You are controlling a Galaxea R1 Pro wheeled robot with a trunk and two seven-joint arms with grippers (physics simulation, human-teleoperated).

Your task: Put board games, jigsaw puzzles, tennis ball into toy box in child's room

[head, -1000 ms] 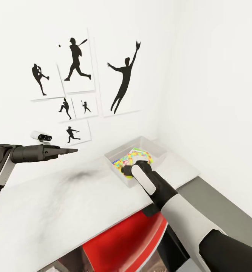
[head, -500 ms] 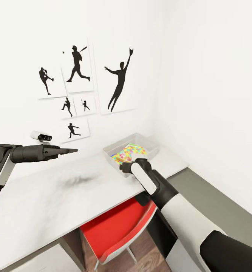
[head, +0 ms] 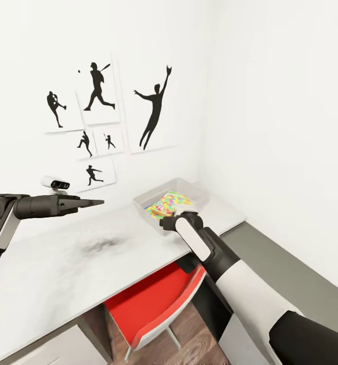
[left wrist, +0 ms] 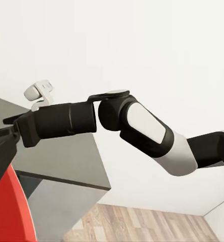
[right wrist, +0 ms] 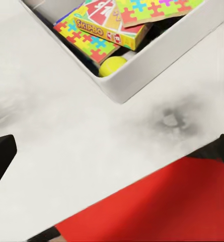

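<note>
Now: left fingers (head: 99,203) clenched, empty | right fingers unclear | white slope-sided toy box (right wrist: 142,68) holds round tennis ball (right wrist: 112,65)

toys (right wrist: 107,29) in toy box (right wrist: 157,58), box on table (head: 62,263)

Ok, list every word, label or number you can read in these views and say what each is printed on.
"SKIPBO": on the side of the Skip-Bo box lying in the toy box, right wrist view.
Smaller print beside that logo: too blurred to read.
Wall pictures: silhouettes, no text.
Nothing else readable.
</note>
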